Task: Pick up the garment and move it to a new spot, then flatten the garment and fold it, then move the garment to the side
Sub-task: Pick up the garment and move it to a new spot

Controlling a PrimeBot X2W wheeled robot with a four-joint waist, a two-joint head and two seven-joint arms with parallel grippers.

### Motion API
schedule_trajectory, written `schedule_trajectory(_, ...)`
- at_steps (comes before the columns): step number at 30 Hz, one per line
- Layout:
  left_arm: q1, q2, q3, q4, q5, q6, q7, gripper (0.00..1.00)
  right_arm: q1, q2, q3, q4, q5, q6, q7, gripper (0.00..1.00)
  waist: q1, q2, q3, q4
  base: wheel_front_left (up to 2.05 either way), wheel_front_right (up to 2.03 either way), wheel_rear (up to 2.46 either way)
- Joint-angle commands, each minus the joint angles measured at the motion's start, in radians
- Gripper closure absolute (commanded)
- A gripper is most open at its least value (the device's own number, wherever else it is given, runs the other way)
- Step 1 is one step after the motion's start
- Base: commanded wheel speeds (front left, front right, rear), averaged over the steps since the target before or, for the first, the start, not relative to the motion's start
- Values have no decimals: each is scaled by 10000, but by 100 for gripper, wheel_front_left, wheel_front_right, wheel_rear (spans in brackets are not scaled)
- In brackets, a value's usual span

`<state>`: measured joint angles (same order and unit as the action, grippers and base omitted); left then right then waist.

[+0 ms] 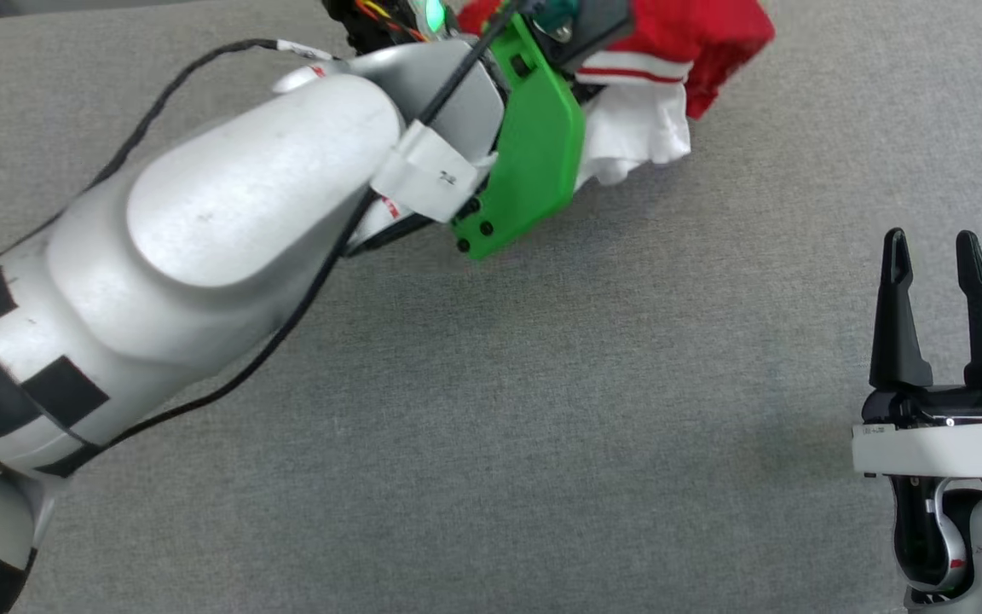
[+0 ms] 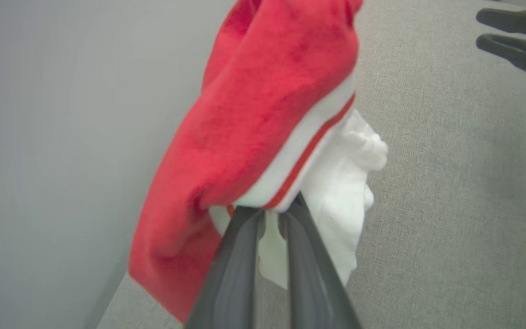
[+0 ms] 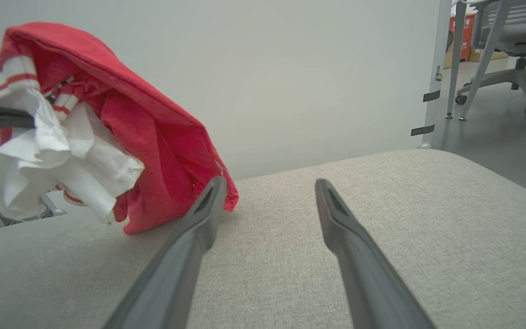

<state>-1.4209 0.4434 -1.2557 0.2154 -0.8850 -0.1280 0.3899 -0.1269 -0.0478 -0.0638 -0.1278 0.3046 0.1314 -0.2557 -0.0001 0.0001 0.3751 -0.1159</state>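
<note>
So the garment (image 2: 263, 114) is all bunched up into a red wad with a white sleeve and the red-and-white striped trim hanging out of it. In the head view it sits up at about 1 o'clock, right at the top edge. The left gripper (image 2: 272, 214) is clamped shut on it, fingers pinching right where the striped trim meets the white sleeve. Most of the shirt is lifted, and the low red edge is down at the grey padded surface (image 1: 542, 426), though I can't tell if it's actually touching. The green bracket (image 1: 538, 162) on the left wrist and the pale forearm (image 1: 227, 213) run off toward 9 o'clock. The right gripper (image 1: 932, 247) is way over at 4 o'clock, well apart from the shirt, fingers spread wide with nothing between them, well above the fabric surface. A plain wall (image 3: 290, 68) is behind, and there's an office chair (image 3: 509, 45) off at 2 o'clock in the right wrist view.
</note>
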Motion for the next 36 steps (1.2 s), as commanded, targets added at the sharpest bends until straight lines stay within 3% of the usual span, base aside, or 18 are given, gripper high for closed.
schedule_trajectory(1,111,-100,-110,115,-132,-27,106,100,-204,-24,24,28,89,-7,-61,0,1,-1,353,-299,0,0,0)
schedule_trajectory(6,1325,-278,-238,103,328,-27,1348,100,-369,-24,82,49,145,-7,-61,0,1,-1,538,-374,0,0,0)
schedule_trajectory(13,3052,151,-243,-19,753,-27,2221,100,-550,-24,158,71,173,-7,-61,0,1,-1,739,-412,0,0,0)
schedule_trajectory(18,3546,198,-244,7,848,-27,2133,100,-545,-24,177,145,86,-7,-61,0,1,-1,768,-264,0,0,0)
schedule_trajectory(20,3448,129,-244,161,970,-27,1599,0,-526,-24,187,174,22,-7,-61,0,1,-1,659,-163,0,0,0)
schedule_trajectory(26,2843,-214,-243,874,1165,-27,-992,0,-245,-24,197,235,-278,-7,-61,0,1,-1,-71,247,0,0,0)
schedule_trajectory(29,2810,-220,-244,1134,1145,-27,-1760,0,-46,-24,147,251,-387,-7,-61,0,1,-1,-486,425,0,0,0)
schedule_trajectory(33,2904,139,-87,1267,1056,-8,-2555,0,248,-24,129,259,-526,-7,-61,0,1,-1,-1029,654,0,0,0)
schedule_trajectory(36,3182,521,240,1175,1030,337,-3251,0,470,-24,75,255,-576,-7,-61,0,1,-1,-1390,835,0,0,0)
